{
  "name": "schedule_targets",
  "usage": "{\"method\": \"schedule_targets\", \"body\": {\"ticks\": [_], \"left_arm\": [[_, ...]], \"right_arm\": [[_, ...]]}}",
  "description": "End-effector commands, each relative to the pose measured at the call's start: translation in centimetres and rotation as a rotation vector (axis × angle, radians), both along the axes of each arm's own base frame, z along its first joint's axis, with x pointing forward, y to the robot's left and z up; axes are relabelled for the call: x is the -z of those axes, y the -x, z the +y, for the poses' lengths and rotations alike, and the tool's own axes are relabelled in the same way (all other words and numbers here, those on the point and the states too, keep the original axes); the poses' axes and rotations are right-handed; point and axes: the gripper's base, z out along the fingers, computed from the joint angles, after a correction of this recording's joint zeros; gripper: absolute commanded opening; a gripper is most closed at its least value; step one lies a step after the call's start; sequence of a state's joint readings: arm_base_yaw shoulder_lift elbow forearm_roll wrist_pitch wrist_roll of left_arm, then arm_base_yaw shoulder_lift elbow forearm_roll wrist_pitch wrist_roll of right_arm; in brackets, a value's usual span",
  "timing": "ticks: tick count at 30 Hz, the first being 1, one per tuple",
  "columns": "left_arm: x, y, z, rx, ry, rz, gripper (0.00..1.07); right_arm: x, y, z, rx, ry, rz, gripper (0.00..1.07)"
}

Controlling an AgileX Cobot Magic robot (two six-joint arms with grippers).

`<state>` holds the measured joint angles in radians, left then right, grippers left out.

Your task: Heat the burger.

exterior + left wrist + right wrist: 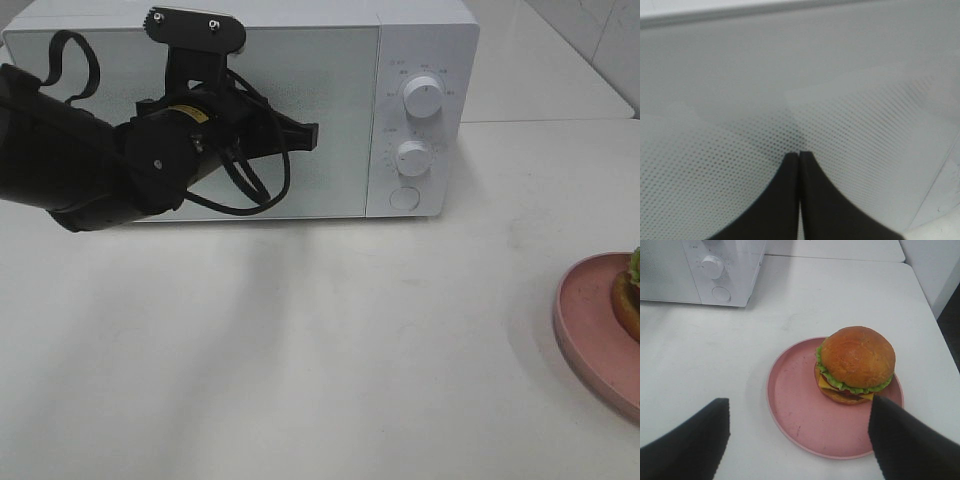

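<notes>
Exterior high view shows first the white table (330, 350), which fills most of the picture. On it, at the back, stands one white microwave (300, 100) with its door closed. It has two round knobs, an upper knob (424, 96) and a lower knob (413, 157), and one round button (403, 197) under them.

One black arm, the left one, reaches in front of the microwave door. Its end effector (308, 133) is clenched, the two fingers pressed together with nothing between them; the left wrist view shows the tips very close to the dotted door panel, but I cannot tell if they touch it.

One round pink plate (805, 410) lies on the table, well apart from the microwave, at the right edge of the exterior high view. On its far side sits the one burger (856, 365), upright, with a golden bun, green lettuce and yellow cheese.

The right end effector (799, 437) is released: its two dark fingers stand wide apart above the near rim of the plate and hold nothing.

I judge that the task is only at its beginning. The door is not yet opened and the burger is not yet picked up. What is left: to open the door, to put the burger inside, to close it and to turn a knob.
</notes>
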<state>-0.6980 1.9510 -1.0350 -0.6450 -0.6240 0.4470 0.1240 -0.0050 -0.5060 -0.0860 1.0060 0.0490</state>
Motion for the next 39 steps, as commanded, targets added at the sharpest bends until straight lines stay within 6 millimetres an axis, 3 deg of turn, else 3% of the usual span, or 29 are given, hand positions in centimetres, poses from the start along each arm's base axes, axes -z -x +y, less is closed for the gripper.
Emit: {"method": "schedule_targets", "body": {"ticks": [1,10,13,14,15,16,17,19,31,39], "left_arm": [[-1.6,-1.0,0.5,-0.063,0.054,-0.054,0.00],[-0.9,2.5,0.1,0.021,0.030,0.076,0.00],[-0.6,4.0,0.3,0.038,0.038,0.163,0.10],[-0.6,4.8,0.4,0.074,0.035,0.231,0.29],[-0.6,4.8,0.4,0.074,0.035,0.231,0.29],[-0.6,5.5,0.4,0.118,0.026,0.301,0.64],[-0.6,5.5,0.4,0.118,0.026,0.301,0.64],[-0.7,6.4,0.4,0.166,0.021,0.382,1.01],[-1.3,9.7,0.5,0.412,-0.107,0.627,0.98],[-1.9,9.8,4.7,0.433,-0.100,0.921,0.98]], "right_arm": [[0.1,0.3,0.0,0.000,0.005,-0.038,0.75],[0.1,0.3,0.0,0.000,0.005,-0.038,0.75],[0.1,0.3,0.0,0.000,0.005,-0.038,0.75],[0.1,0.3,0.0,0.000,0.005,-0.038,0.75],[0.1,0.3,0.0,0.000,0.005,-0.038,0.75],[0.1,0.3,0.0,0.000,0.005,-0.038,0.75],[0.1,0.3,0.0,0.000,0.005,-0.038,0.75],[0.1,0.3,0.0,0.000,0.005,-0.038,0.75],[0.1,0.3,0.0,0.000,0.005,-0.038,0.75],[0.1,0.3,0.0,0.000,0.005,-0.038,0.75]]}}
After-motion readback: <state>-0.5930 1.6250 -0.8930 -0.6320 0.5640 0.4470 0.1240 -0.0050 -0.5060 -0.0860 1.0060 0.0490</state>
